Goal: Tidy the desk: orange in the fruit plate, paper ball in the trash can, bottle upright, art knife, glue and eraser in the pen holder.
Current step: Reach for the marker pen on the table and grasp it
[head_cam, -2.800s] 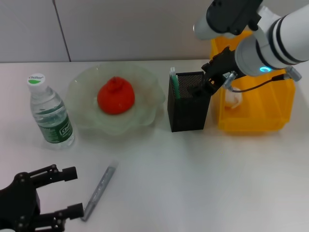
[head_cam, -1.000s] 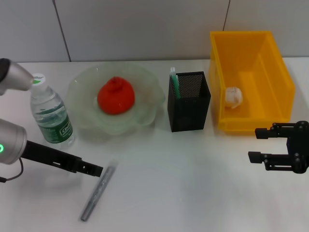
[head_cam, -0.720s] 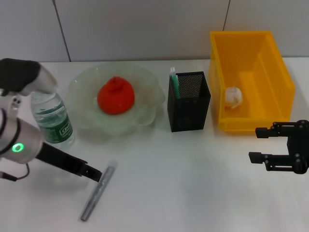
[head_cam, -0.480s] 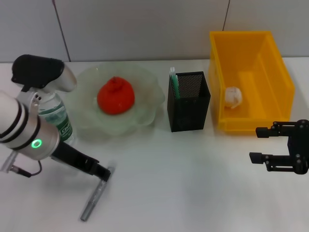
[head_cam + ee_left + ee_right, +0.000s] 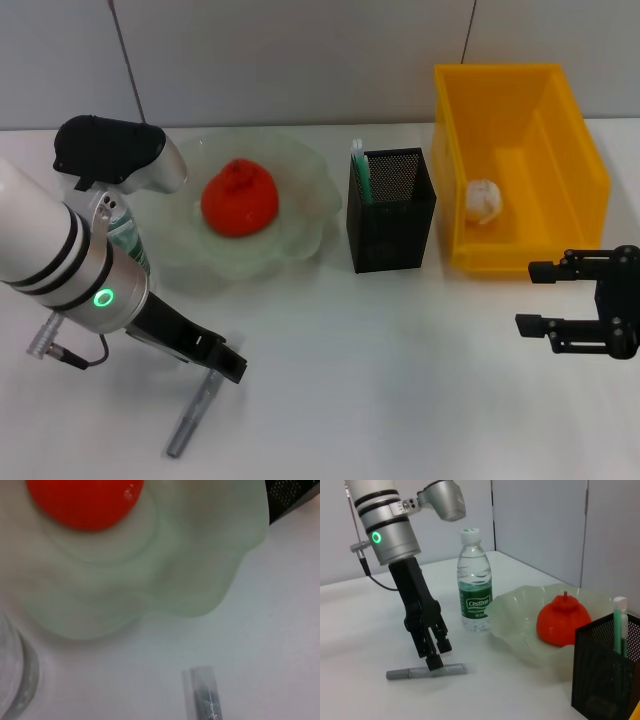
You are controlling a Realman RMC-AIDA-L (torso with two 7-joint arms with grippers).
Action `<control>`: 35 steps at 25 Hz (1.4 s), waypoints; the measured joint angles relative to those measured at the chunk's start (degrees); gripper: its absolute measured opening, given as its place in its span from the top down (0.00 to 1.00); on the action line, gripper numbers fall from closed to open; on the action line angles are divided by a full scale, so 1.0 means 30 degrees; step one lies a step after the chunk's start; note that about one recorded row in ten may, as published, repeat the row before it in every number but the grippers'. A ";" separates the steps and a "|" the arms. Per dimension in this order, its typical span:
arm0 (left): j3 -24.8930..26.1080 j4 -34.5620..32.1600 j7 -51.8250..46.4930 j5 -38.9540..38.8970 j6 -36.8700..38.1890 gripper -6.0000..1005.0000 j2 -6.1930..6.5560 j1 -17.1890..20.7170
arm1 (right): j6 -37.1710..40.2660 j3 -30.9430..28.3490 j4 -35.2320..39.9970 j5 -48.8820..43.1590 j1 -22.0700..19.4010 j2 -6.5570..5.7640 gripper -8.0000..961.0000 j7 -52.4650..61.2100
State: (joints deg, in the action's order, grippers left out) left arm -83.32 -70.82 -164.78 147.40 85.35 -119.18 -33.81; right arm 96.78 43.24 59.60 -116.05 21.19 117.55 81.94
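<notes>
Grey metal marks the art knife (image 5: 195, 412), which lies flat on the white desk (image 5: 400, 380) in front of the fruit plate (image 5: 300, 235). In the head view its long axis runs diagonally, far end angled toward the fruit plate, near end toward the robot. The left claw (image 5: 228, 365) covers that far end there; the right wrist view shows the whole stick (image 5: 426, 672) and the claw's fingertips (image 5: 434, 662) down at its middle, open just above it. They are not clamped on it. The left wrist view shows only the clear cap end (image 5: 202, 692), just short of the plate's scalloped rim (image 5: 220, 605), with the orange (image 5: 85, 502) inside the plate.

Left arm pose: forearm slants down from beside the bottle (image 5: 475, 587), which stands upright by the plate.

The right claw (image 5: 535, 308) hangs low over the desk in front of the trash can (image 5: 580, 225), fingers apart, holding nothing. The head view alone shows the paper ball (image 5: 483, 200) in the can. The glue (image 5: 361, 170) stands upright in the pen holder (image 5: 392, 225).
</notes>
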 joint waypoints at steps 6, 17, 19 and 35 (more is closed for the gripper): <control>-0.0286 0.0663 0.0058 0.0085 -0.0566 0.33 0.0003 -0.0090 | -0.0062 0.0000 -0.0003 0.0000 0.0000 0.0056 0.29 -0.0008; -0.0516 0.1475 0.0574 0.0167 -0.1056 0.54 0.0059 -0.0451 | -0.0250 0.0001 -0.0078 0.0011 0.0044 0.0105 0.29 0.0029; -0.0530 0.1482 0.0583 0.0170 -0.1037 0.59 0.0056 -0.0481 | -0.0254 0.0001 -0.0095 0.0012 0.0085 0.0103 0.29 0.0055; -0.1040 0.2747 0.0409 0.0255 -0.1019 0.66 0.0029 -0.1453 | -0.0671 0.0027 -0.0473 0.0012 0.0319 0.0102 0.29 0.0104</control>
State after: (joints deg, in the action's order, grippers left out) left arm -86.44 -62.58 -163.55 148.16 82.29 -119.09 -38.17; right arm 94.77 43.32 58.18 -116.01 22.15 117.86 82.25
